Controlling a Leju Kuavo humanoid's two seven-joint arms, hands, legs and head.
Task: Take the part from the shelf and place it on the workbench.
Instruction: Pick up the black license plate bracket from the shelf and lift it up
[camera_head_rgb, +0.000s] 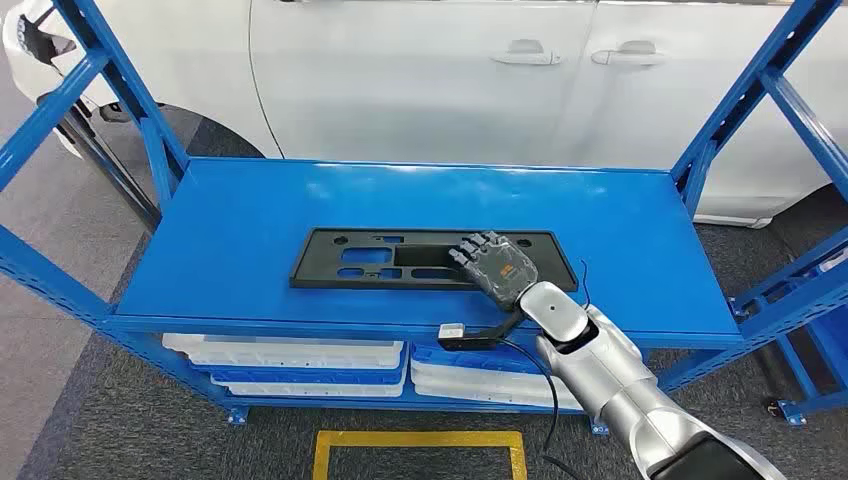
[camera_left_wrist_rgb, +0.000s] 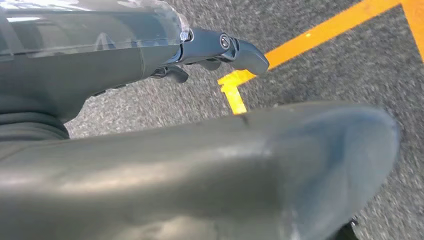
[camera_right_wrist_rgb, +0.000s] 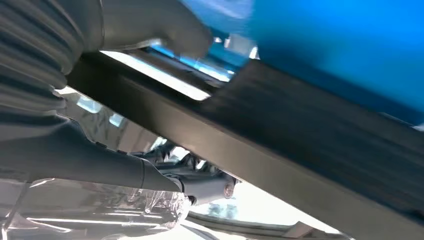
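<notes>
The black part (camera_head_rgb: 400, 258) is lying flat mid-shelf (camera_head_rgb: 230, 220). The right hand (camera_head_rgb: 497, 265) is covering its right end, fingers curled; any grip is hidden. The left hand (camera_left_wrist_rgb: 220, 50) is hanging over floor, its pose unclear.

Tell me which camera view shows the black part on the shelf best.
The head view: the black part lies flat on the blue shelf, whole outline visible, with the right hand on its right end. The right wrist view shows a blurred dark edge of it close up. The left wrist view looks at the floor.
</notes>
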